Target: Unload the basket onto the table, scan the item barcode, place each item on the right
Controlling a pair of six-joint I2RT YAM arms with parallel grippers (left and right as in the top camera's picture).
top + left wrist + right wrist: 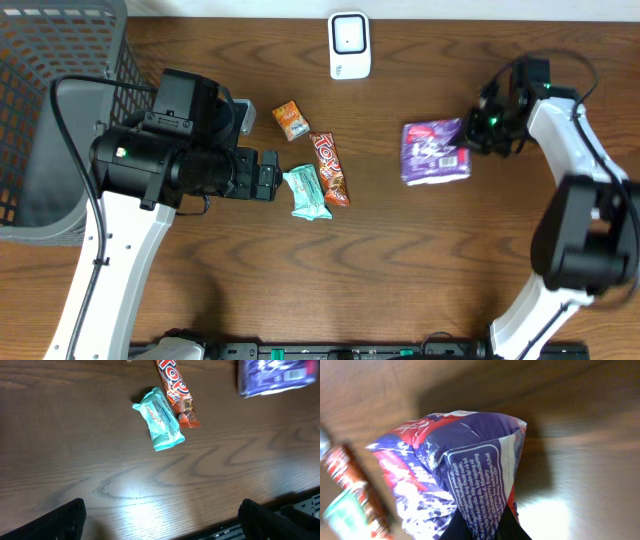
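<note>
A purple and red snack packet [435, 152] lies at the right of the wooden table, and my right gripper [478, 135] is shut on its right edge. In the right wrist view the two dark fingers pinch the packet's printed purple end [470, 470] at my right gripper [482, 527]. A barcode shows in the left wrist view. A white scanner [349, 45] stands at the back centre. My left gripper [270, 175] hangs open over the table just left of a teal packet [309, 192], with nothing between its fingers [65, 520].
A red-brown candy bar [329, 167] lies against the teal packet [159, 419], and a small orange packet [291, 119] sits behind them. A dark mesh basket [50, 110] fills the left side. The table's front edge [280, 505] runs along the bottom of the overhead view.
</note>
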